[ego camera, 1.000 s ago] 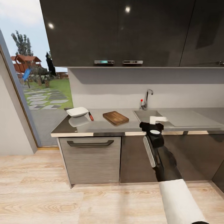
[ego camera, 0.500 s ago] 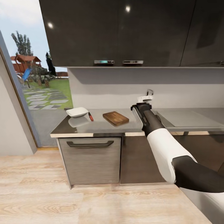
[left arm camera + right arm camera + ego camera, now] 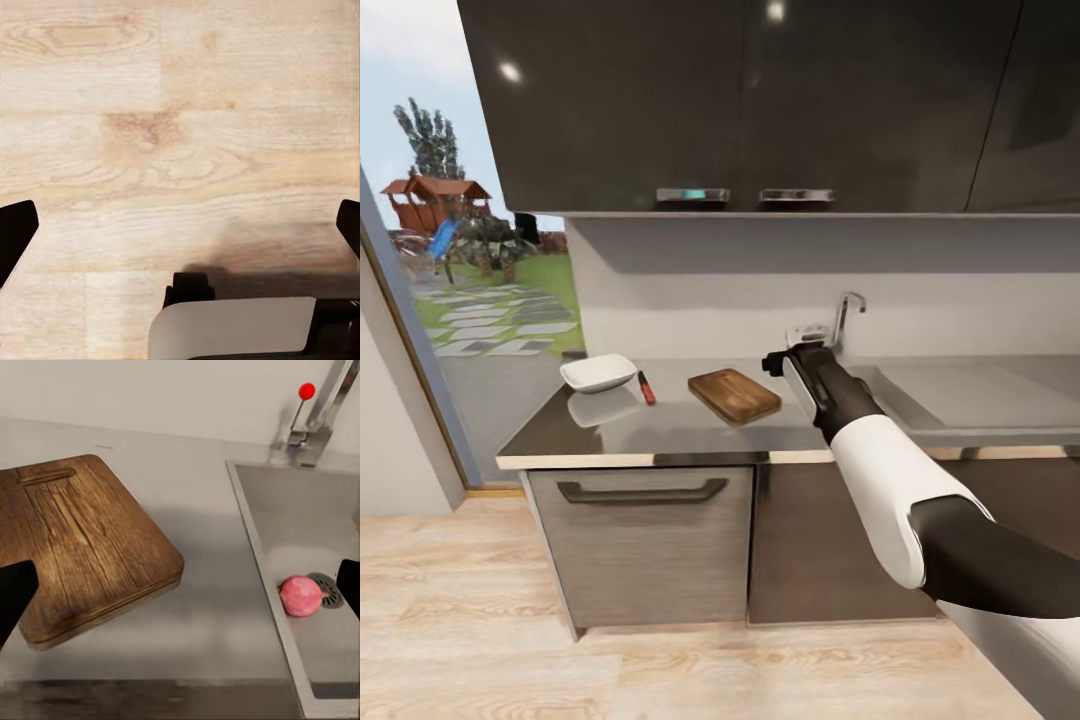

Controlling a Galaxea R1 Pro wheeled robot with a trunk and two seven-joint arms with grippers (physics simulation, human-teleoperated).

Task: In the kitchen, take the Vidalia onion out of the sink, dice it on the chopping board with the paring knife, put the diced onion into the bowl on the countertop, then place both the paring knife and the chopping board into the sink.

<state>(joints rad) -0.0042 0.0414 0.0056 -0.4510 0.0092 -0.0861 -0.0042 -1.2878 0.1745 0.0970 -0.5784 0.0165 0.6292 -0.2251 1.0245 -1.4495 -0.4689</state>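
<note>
Grey metal-look countertop (image 3: 660, 425) carries the whole kit in a row: white bowl (image 3: 598, 373) at the window end, paring knife (image 3: 647, 388) just beside it, chopping board (image 3: 734, 394) next along, then the sink (image 3: 950, 385). Board lies flat with its handle slot toward the wall, near the basin edge but apart from it; likely staged there so the onion needs only a short carry.

Right gripper (image 3: 792, 352) reaches out over the counter between board and tap. In the right wrist view its dark fingertips (image 3: 15, 596) sit at opposite edges, well apart, nothing between them: ready for a grasp, by my reading, not yet committed.

Containers: sink holds the Vidalia onion (image 3: 303, 595), pinkish, resting on the basin floor just beside the round drain (image 3: 328, 589). Bowl looks empty from here, though its inside is mostly hidden at this angle.

Left gripper (image 3: 180, 225) hangs over the pale wood floor (image 3: 180, 112), fingers spread wide, carrying nothing.

Judgement: the onion is not yet fetched; nothing diced.
</note>
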